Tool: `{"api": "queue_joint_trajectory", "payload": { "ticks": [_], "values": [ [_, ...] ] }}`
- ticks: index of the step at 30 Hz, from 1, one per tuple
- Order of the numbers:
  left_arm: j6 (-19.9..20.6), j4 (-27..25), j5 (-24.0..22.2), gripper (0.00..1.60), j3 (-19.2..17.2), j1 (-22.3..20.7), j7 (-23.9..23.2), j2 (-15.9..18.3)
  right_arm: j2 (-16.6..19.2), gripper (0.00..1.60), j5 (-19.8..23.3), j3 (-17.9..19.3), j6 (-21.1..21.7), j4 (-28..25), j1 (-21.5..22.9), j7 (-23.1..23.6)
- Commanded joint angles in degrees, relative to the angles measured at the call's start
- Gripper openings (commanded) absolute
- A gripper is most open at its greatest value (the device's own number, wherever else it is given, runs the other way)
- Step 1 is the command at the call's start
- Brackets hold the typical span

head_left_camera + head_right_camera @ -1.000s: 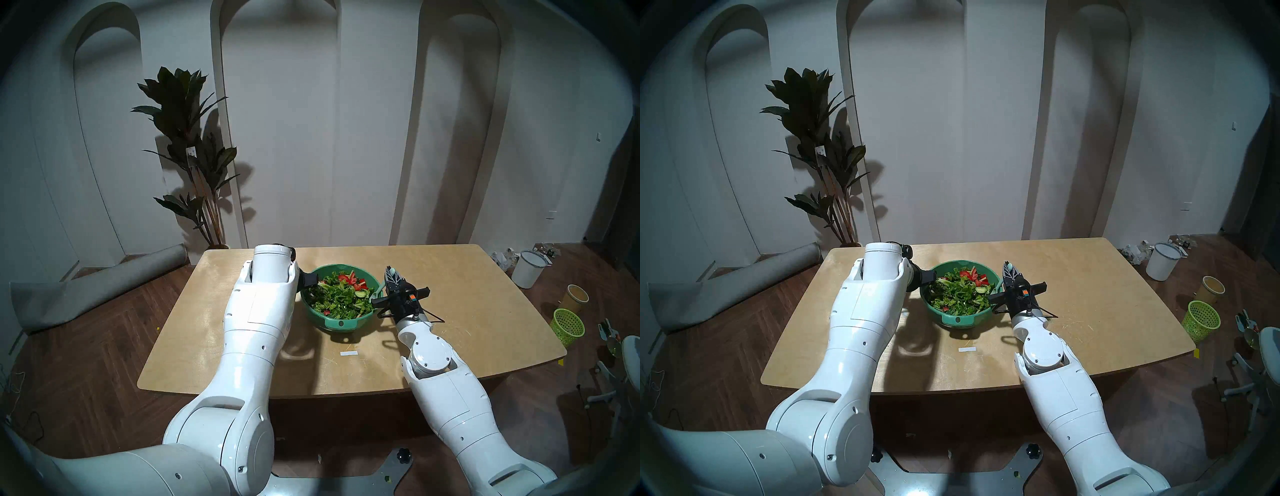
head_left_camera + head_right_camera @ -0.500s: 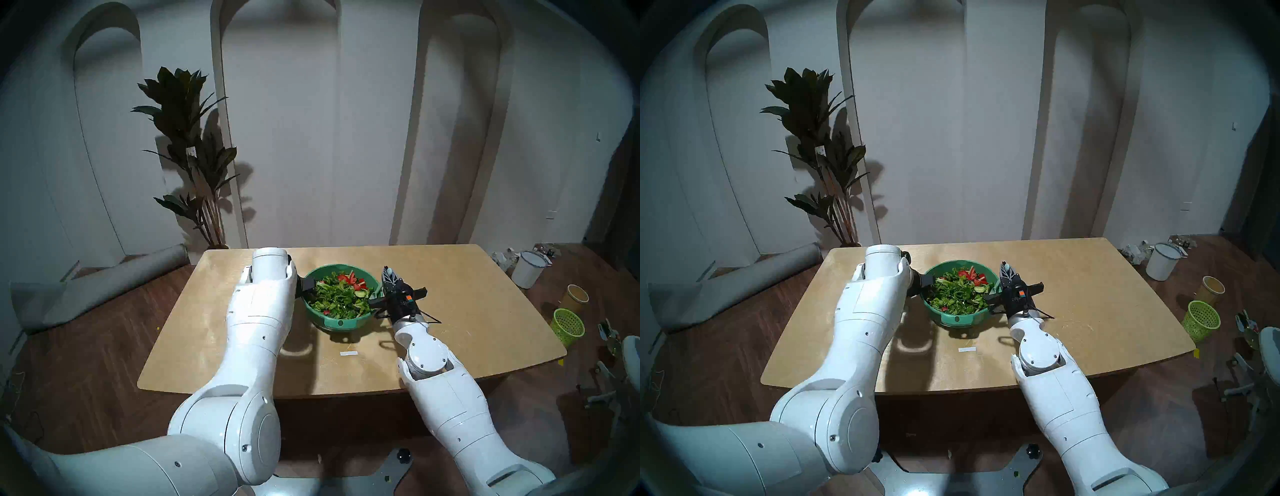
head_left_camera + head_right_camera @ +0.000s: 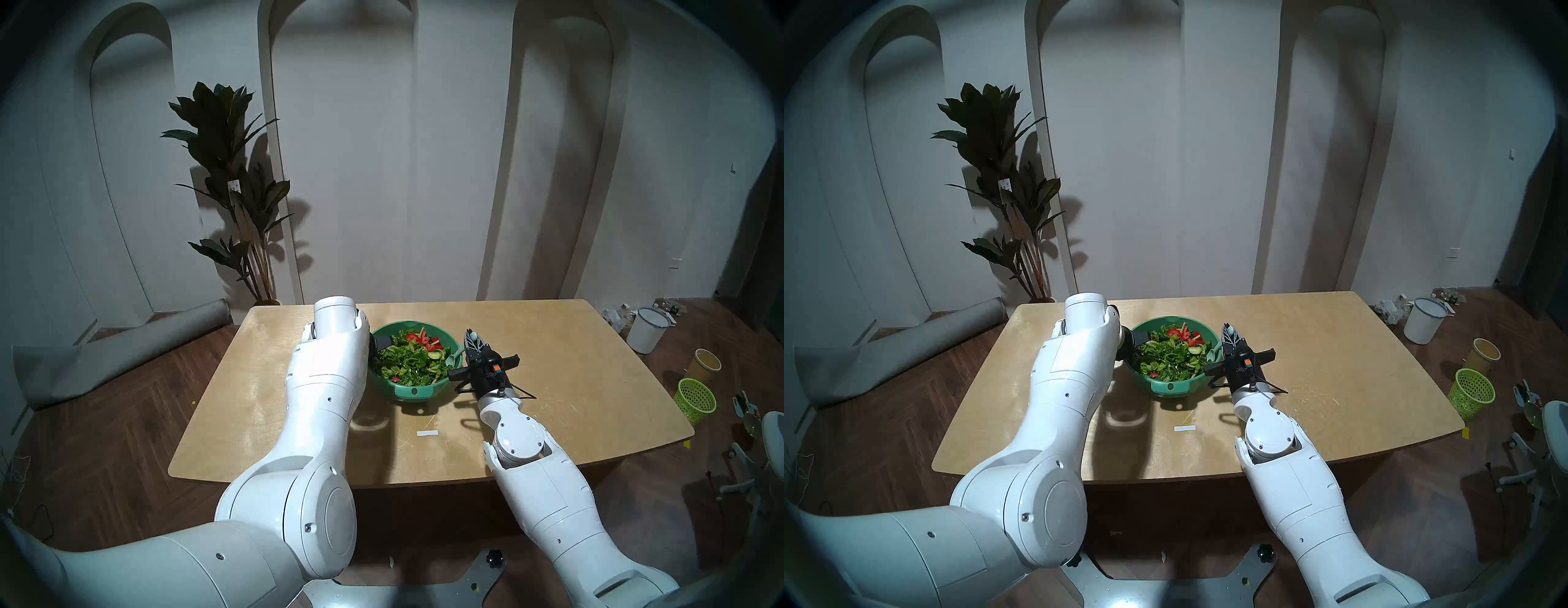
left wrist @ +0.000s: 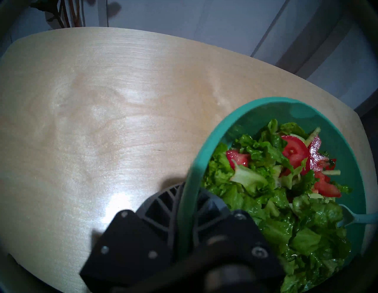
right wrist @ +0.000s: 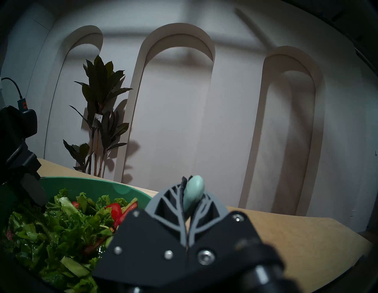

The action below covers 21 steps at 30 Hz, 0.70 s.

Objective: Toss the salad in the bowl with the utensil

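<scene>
green bowl (image 3: pixel 413 384) sits on the wooden table (image 3: pixel 551 339), a bit back of its middle, its tab handle facing the robot; salad (image 3: pixel 413 358) heaped inside, mostly chopped lettuce, red tomato pieces toward the far side, a cucumber slice or two at the right; left end effector (image 4: pixel 189 206) comes in at the bowl's left rim, its fingers closed together on the rim, one finger outside the wall and one inside against the lettuce, seen plainly in the left wrist view; in the head views that end effector is mostly hidden behind the white left forearm; right end effector (image 5: pixel 189 204) is just right of the bowl, pointing away from the robot and roughly level, pinched shut on the pale mint spoon (image 5: pixel 193 193); the spoon's rounded handle end pokes out past the fingertips; its other end reaches left over the right rim (image 3: pixel 455 358) and into the bowl, head resting at the edge of the salad (image 4: pixel 347 218); small white strip (image 3: pixel 427 433) lies on the table in front of the bowl, apart from it; potted plant (image 3: pixel 229 170) stands against the wall behind the table's left corner; lime mesh basket (image 3: pixel 695 399) and a white bucket (image 3: pixel 648 329) on the floor to the right, well apart from the table things.
</scene>
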Motion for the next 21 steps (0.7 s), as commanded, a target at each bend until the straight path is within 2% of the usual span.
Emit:
{"api": "queue_joint_trajectory", "payload": {
  "ticks": [1, 21],
  "values": [
    [-0.1, 0.8, 0.1, 0.0, -1.6, -1.7, 2.8, -0.7, 0.4, 0.0, 0.2, 0.8, -0.3, -0.7, -0.3, -0.5],
    [-0.1, 3.5, -0.2, 0.0, -6.7, -3.7, 10.7, -3.6, 1.5, 0.0, -0.1, 2.3, -1.3, -4.1, -0.5, -0.6]
  ]
}}
